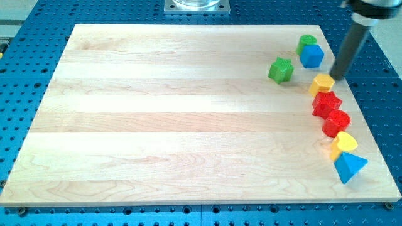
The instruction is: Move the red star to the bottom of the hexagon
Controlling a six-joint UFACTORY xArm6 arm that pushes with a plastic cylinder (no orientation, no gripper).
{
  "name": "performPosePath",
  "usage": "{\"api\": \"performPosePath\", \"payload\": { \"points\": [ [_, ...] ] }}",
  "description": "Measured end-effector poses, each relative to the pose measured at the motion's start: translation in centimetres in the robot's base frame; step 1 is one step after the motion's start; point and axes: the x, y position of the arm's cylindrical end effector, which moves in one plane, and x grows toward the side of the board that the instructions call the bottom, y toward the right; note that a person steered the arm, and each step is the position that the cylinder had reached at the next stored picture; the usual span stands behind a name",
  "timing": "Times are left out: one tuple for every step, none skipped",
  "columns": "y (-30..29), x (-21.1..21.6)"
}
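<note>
We are looking at a pale wooden board [188,125] lying on a blue perforated table [25,56], and its whole left and middle span is giving us open room, since every block is sitting along the view's right side. Going left to right, a green star [281,69] is resting alone near the top right, then a green block [306,42] of unclear shape is touching a blue block [311,56] just below it. Further down, a yellow hexagon [322,83] is touching the red star [326,104] at its lower edge; the star's points are spreading evenly, so we cannot make out any long axis or heading. Below the star, a red block [336,122], roughly rounded, is pressing against it, followed by another yellow block [344,143] and a blue triangle [348,166] close to the board's right edge. Our rod is reaching down from the view's top right corner, held upright, and my tip [338,77] is standing just right of the yellow hexagon, near touching. We are carrying no claw, only the bare rod, holding nothing.
</note>
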Motion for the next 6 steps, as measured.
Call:
{"api": "performPosePath", "payload": {
  "points": [
    [-5.7, 4.0],
    [-9.3, 4.0],
    [-4.8, 5.2],
    [-0.5, 4.8],
    [0.0, 7.0],
    [-6.3, 7.3]
  ]
}}
